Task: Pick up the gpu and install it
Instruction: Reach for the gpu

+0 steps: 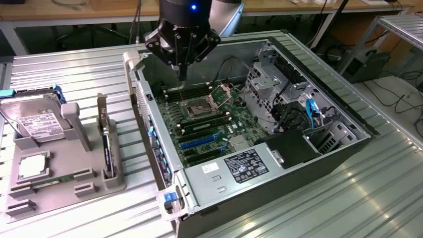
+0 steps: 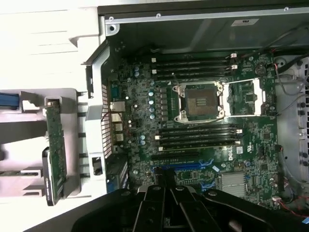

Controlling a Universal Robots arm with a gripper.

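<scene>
The gpu (image 1: 106, 148) stands on edge in a slot of the grey holder (image 1: 79, 191) at the exterior view's left, its pale bracket end pointing up. In the wrist view the gpu (image 2: 55, 147) shows a green board face with a long dark cover along one side. My gripper (image 1: 182, 74) hangs over the open computer case, above the motherboard (image 1: 211, 126) near its back wall, well apart from the gpu. The fingers (image 2: 159, 193) are shut together with nothing between them.
The open case (image 1: 317, 64) lies on a ribbed metal table. Inside it are a CPU socket (image 2: 200, 101), memory slots, blue card slots (image 1: 198, 142) and a power supply (image 1: 244, 166). A silver hard drive (image 1: 33, 121) and a slim memory stick (image 1: 56, 181) also sit in the holder.
</scene>
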